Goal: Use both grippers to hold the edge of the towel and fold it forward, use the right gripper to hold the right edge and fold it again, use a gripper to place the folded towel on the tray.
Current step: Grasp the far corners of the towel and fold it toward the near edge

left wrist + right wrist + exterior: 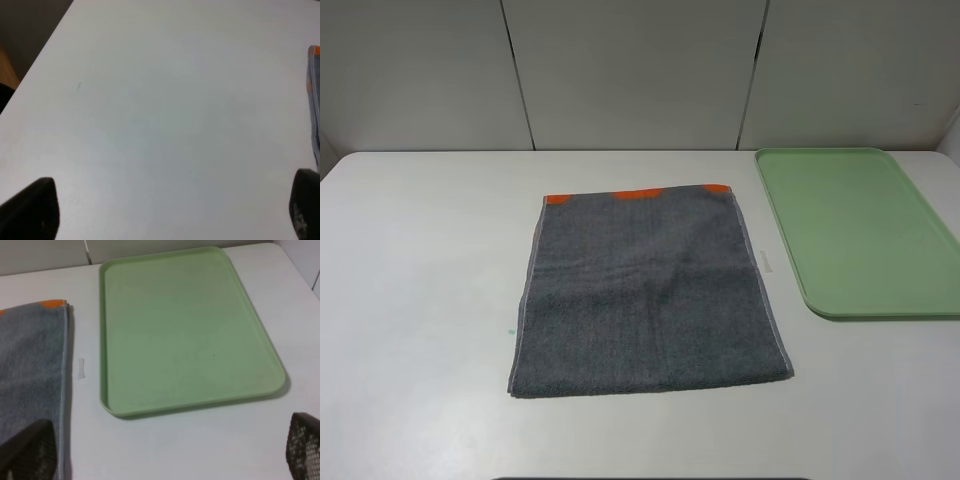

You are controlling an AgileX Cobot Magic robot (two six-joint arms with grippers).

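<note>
The dark grey towel [645, 290] lies flat in the middle of the table, with an orange band [640, 194] along its far end. Its near edge [650, 385] faces the front of the table, and pale hems run down both sides. To its right sits the light green tray [860, 235], with nothing on it. Neither arm shows in the exterior high view. In the left wrist view my left gripper [167, 212] stands open over bare table, the towel's side hem [314, 100] just beside it. My right gripper [167, 452] is open, above the bare table in front of the tray [185, 330].
The white table [420, 250] ends at a panelled wall behind. A small white scrap [81, 368] lies between towel and tray. A tiny green mark [511, 331] sits left of the towel.
</note>
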